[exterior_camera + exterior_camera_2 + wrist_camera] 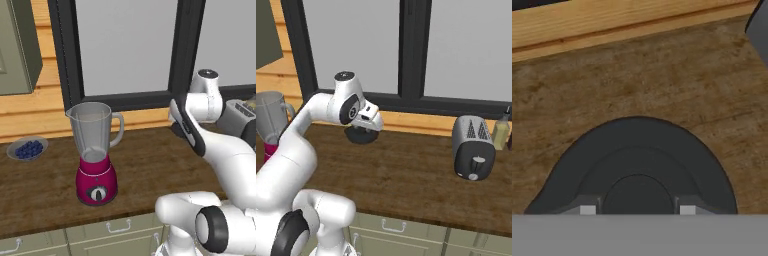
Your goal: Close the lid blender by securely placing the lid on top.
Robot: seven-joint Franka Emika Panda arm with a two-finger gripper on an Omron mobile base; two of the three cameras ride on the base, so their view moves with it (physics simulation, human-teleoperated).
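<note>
1. The gripper point(637, 210) has its jaws closed in on the raised centre knob of the lid point(637, 160); in the hand view the two fingertips point(588, 210) sit tight against either side of that knob, so the dark round cap looks gripped
2. In the right base view the lid point(361, 135) hangs under the hand, just above the wooden counter point(416, 175), near its back edge below the window frame; whether it has fully cleared the wood I cannot tell
3. The blender point(96, 155) stands well apart from the lid, toward the counter's left part, magenta base down and the clear jar upright with its rim uncovered
4. A bowl of blueberries point(27, 148) sits near the left end of the counter, and the silver toaster point(472, 147) near the right end
5. Judged from this: the pick looks done; still left are carrying the lid across to the jar, centring it over the rim, and pressing it down to seat
</note>
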